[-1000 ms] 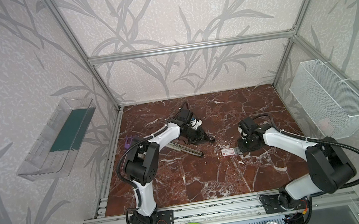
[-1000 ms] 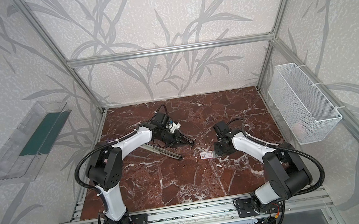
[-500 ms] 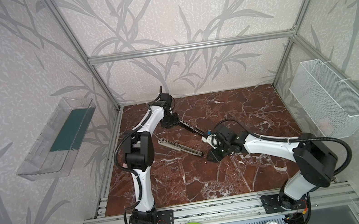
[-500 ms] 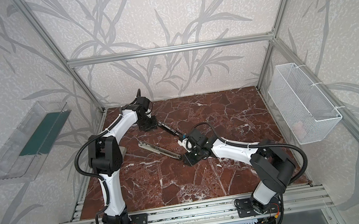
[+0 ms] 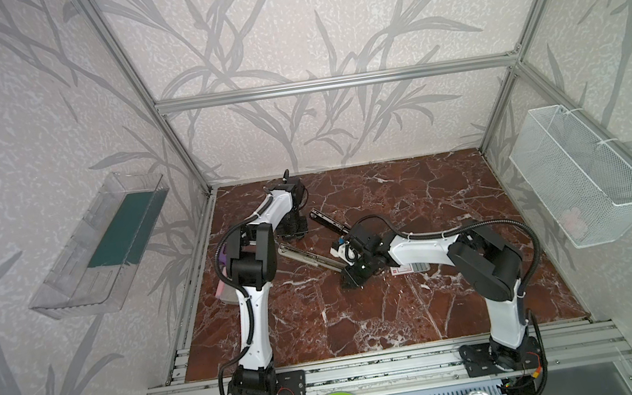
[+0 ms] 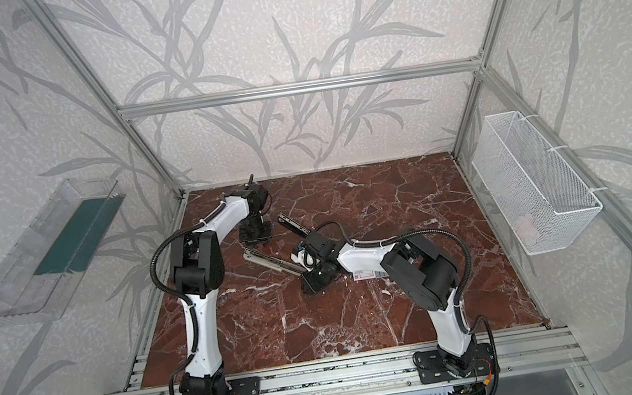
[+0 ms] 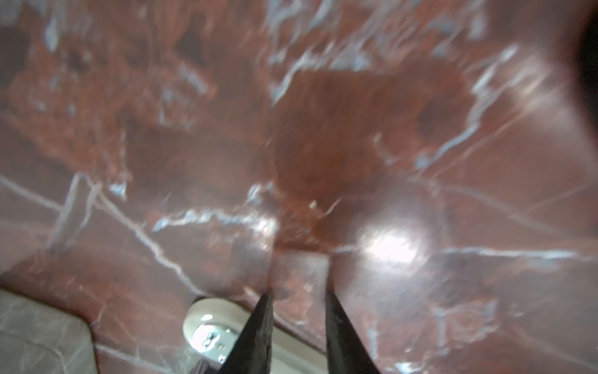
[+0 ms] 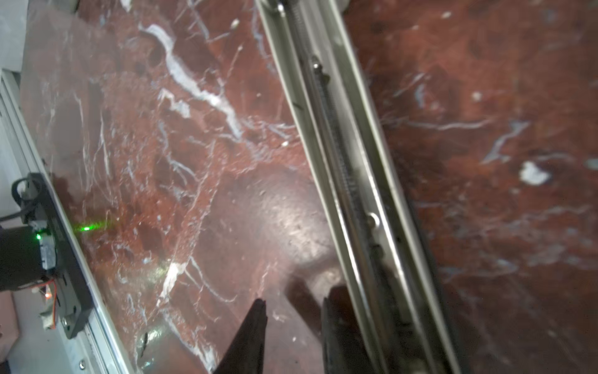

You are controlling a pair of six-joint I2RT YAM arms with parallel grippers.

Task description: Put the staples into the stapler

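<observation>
since a second ago the right pincer (image 5: 353, 279) has left the staples (image 5: 410, 268) and crossed to the opened stapler (image 5: 305, 255), while the left pincer (image 5: 293, 230) has drawn off toward the back left. in both top views the staples lie flat on the surface (image 5: 366, 326), partly under the right forearm. left wrist view: left pincer (image 7: 297, 294) slightly apart, empty, over bare marble. right wrist view: right pincer (image 8: 293, 299) slightly apart, empty, just beside the stapler (image 8: 349, 162). the staples look light and crushable, being cardboard; pinch the narrow sides gently.

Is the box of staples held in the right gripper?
No, the box of staples lies flat on the table, apart from the right gripper.
</observation>
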